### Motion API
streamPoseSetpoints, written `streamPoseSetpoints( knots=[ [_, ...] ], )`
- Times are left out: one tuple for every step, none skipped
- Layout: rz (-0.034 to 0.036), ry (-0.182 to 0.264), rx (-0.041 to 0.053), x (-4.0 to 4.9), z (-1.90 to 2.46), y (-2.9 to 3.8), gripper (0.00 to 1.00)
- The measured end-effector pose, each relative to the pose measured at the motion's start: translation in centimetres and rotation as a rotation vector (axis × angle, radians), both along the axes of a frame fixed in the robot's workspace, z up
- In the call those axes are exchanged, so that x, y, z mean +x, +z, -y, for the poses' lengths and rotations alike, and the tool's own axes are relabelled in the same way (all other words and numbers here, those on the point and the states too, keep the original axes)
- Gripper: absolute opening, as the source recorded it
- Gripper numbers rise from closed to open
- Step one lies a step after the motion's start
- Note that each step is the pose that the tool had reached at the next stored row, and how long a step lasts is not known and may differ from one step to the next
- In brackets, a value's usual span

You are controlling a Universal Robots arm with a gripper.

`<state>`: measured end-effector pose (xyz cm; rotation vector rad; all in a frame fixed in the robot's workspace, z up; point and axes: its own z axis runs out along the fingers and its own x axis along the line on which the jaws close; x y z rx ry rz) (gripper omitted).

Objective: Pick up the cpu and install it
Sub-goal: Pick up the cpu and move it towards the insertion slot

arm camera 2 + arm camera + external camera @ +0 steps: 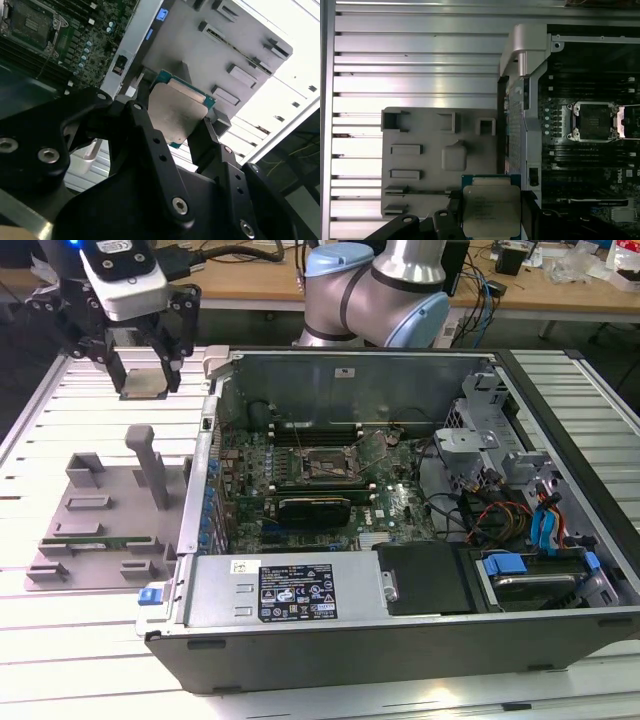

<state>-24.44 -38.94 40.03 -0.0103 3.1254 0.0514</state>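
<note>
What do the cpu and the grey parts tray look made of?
The cpu: dull silver-grey top plate with a soft sheen, looks like metal; thin green rim looks like circuit board. The grey parts tray: flat matte grey, moulded pockets, likely plastic, though painted metal is possible.

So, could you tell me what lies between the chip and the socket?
In the first wrist view, the case's metal wall separates chip from socket.

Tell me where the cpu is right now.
The cpu is clamped in the tool, above the slatted table at the exterior view's left, near the grey fixture tray and outside the open computer case.
</note>
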Motion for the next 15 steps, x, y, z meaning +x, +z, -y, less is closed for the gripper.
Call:
streamPoseSetpoints(
  knots=[
    [0.0,0.0,0.0,0.27,0.0,0.0,0.55],
    [0.0,0.0,0.0,0.42,0.0,0.0,0.55],
    [0.0,0.0,0.0,0.6,0.0,0.0,0.55],
    [-0.0001,0.0,-0.0001,0.95,0.0,0.0,0.55],
    [-0.0001,0.0,0.0,1.26,0.0,0.01,0.55],
    [0.0,0.0,-0.0001,1.54,0.0,0.0,0.55],
    [0.0,0.0,0.0,1.78,0.0,0.0,0.55],
    [0.0,0.0,0.0001,2.07,0.0,0.0,0.55],
    [0.0,0.0,0.0,2.35,0.0,0.0,0.55],
    [0.0,0.0,0.0,2.63,0.0,0.0,0.55],
    [0.0,0.0,0.0,2.9,0.0,0.0,0.55],
    [0.0,0.0,0.0,3.28,0.0,0.0,0.55],
    [0.0,0.0,0.0,3.44,0.0,0.0,0.55],
    [-0.0001,0.0,0.0,3.57,0.0,0.0,0.55],
    [-0.0001,0.0,-0.0001,3.78,0.0,0.0,0.55]
  ],
)
